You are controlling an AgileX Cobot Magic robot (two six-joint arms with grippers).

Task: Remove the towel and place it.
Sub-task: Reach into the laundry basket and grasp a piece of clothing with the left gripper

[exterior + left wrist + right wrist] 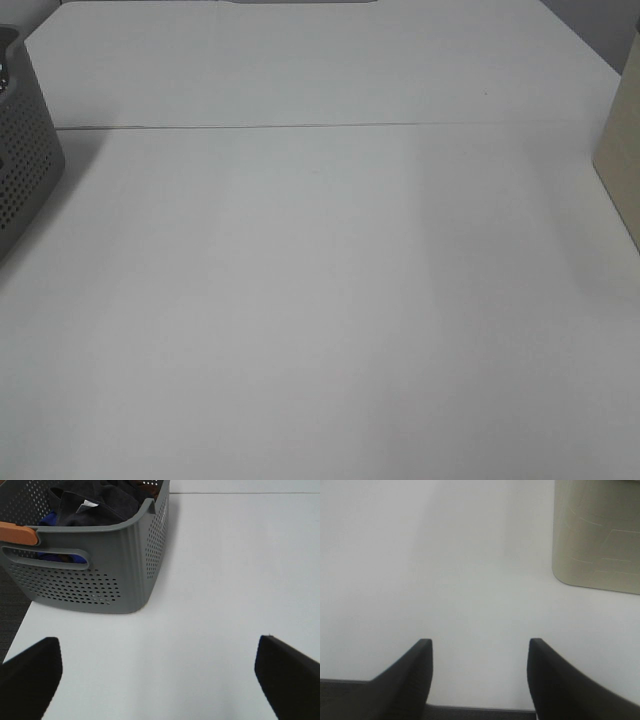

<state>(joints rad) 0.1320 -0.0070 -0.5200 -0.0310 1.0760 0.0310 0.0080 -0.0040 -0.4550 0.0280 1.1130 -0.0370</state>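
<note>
The towel (95, 502), dark and crumpled, lies inside a grey perforated basket (100, 575) at the table's left edge; in the high view only the basket's corner (25, 160) shows and the towel is hidden. My left gripper (157, 675) hovers over bare table short of the basket, fingers spread wide with nothing between them. My right gripper (480, 675) hangs over the table's near edge, open and empty. Neither arm appears in the high view.
A beige container (597, 532) stands on the table ahead of the right gripper, seen also as a beige container (622, 150) at the right edge. An orange handle (17, 532) sits on the basket's rim, with blue cloth (50, 520) under the towel. The white table (320, 300) fills the high view.
</note>
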